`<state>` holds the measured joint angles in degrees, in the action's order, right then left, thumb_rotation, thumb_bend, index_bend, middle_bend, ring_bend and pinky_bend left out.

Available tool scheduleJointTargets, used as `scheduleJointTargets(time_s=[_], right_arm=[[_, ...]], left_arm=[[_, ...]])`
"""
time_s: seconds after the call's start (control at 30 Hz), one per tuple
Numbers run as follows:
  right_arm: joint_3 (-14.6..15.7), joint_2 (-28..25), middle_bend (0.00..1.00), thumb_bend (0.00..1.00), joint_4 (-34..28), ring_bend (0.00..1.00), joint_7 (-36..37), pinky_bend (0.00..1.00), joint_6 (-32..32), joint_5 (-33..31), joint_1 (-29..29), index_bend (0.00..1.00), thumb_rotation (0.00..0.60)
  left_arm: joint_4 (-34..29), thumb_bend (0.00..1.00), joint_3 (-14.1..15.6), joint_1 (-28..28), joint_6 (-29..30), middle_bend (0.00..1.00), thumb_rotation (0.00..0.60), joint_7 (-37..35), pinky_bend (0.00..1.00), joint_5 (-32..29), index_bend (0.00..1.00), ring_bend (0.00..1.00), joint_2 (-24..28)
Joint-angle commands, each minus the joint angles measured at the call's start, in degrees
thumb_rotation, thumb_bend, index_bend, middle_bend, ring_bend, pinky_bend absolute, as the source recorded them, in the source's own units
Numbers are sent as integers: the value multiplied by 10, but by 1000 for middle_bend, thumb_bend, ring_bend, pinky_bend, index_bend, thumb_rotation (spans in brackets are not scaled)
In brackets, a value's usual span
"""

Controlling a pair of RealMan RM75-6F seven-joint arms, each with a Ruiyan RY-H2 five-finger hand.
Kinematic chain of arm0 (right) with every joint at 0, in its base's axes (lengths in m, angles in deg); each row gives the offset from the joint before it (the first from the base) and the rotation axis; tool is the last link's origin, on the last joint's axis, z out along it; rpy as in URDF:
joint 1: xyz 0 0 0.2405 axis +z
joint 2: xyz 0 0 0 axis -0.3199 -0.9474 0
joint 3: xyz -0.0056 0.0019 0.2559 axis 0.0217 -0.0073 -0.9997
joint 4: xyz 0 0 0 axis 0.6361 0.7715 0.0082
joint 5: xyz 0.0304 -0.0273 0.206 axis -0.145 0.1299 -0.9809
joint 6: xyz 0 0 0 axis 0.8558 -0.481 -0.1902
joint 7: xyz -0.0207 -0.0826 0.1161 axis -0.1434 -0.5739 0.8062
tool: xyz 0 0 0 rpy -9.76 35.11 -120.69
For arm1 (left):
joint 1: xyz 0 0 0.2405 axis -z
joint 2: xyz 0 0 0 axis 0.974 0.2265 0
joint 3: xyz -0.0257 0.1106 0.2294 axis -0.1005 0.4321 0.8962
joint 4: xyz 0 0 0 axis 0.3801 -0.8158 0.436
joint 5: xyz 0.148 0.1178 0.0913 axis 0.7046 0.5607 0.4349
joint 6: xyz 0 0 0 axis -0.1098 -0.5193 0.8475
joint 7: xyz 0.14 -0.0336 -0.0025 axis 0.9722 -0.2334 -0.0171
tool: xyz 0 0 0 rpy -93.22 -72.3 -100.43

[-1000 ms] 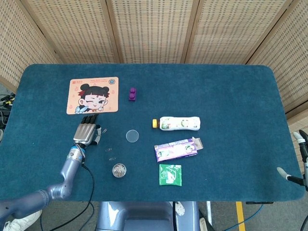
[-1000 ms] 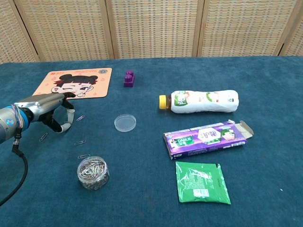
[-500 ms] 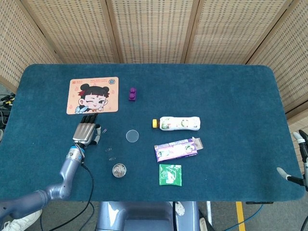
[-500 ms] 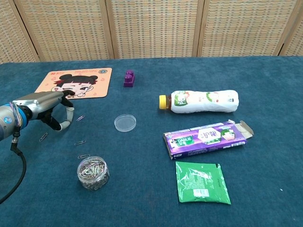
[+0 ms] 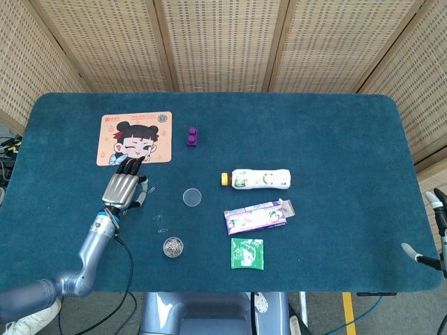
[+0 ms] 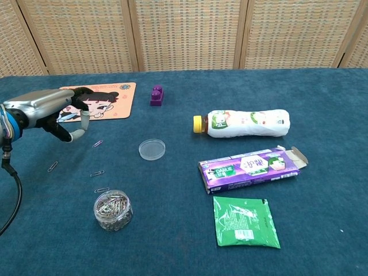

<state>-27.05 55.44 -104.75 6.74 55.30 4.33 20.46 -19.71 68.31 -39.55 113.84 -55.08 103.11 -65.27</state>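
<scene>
Moved: since a second ago I've lifted my left robot hand [image 6: 50, 109] up off the table [image 6: 322, 103], toward the cartoon mat [image 6: 115, 98].
Left robot hand: fingers apart, holding nothing.
Paper clip [image 6: 98, 144]: thin wire, flat, just beside the fingertips.
Right robot hand [image 5: 433, 230]: barely visible; I cannot tell.

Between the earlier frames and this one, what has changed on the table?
The left robot hand has lifted and moved away from the robot, so its fingertips now reach over the near edge of the cartoon mouse pad. It holds nothing. The loose paper clips, jar of paper clips, clear lid and bottle stayed put.
</scene>
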Motion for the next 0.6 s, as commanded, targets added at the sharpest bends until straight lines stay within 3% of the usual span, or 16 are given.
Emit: scheduleJointTargets(time_s=[0.03,0.33,0.6], right_arm=[[0,0,0,0,0,0,0,0,1,0,0,0,600],[0,-1,0,0,-1,0,1,0,2,1,-1,0,600],[1,-2,0,0,-2,0,1,0,5,3,-2,0,600]], left_arm=[[-56,482,20,-9,22,0,600,10,0,41,793,0,35],[-171,482,91,-20,20,0,600,-9,0,154,793,0,103],[-203,482,132,-32,22,0,600,-14,0,203,793,0,107]])
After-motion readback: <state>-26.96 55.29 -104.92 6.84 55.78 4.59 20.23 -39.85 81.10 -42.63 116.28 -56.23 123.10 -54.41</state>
